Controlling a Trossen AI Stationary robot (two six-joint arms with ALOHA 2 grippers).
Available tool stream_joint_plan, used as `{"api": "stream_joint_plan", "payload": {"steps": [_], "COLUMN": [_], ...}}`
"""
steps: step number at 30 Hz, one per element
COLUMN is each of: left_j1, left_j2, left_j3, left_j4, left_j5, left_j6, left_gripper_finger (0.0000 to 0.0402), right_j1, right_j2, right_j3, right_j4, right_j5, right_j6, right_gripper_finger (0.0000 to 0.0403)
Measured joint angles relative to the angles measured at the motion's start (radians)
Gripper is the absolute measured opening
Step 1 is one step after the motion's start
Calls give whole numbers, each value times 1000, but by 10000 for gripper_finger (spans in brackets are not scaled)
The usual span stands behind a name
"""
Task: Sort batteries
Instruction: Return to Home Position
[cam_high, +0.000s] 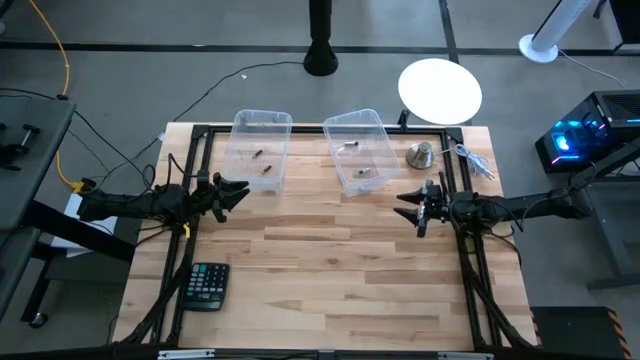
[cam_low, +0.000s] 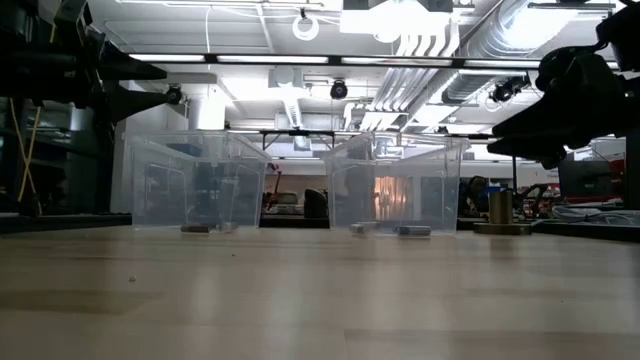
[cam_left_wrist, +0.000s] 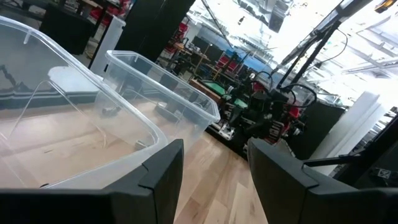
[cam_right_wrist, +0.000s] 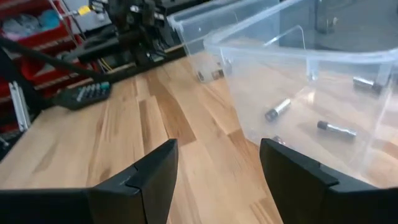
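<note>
Two clear plastic bins stand side by side at the table's far side, the left bin and the right bin. Dark batteries lie on the left bin's floor and silvery batteries on the right bin's floor. The right wrist view shows those in the right bin close up. In the low view, batteries show through the walls. My left gripper hovers open just near of the left bin. My right gripper hovers open, near and right of the right bin. Both touch nothing.
A calculator lies near the table's left near corner. A metal bell-shaped object and a white cable sit right of the right bin. A white round disc lies beyond the far edge. Bare wood spans the table's middle and near side.
</note>
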Motion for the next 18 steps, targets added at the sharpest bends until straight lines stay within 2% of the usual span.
{"api": "stream_joint_plan", "payload": {"steps": [18], "left_j1": [0], "left_j2": [0], "left_j3": [0], "left_j4": [0], "left_j5": [0], "left_j6": [0], "left_gripper_finger": [170], "right_j1": [0], "right_j2": [-1], "right_j3": [-1], "right_j4": [-6], "right_j5": [0], "right_j6": [0], "right_gripper_finger": [222]}}
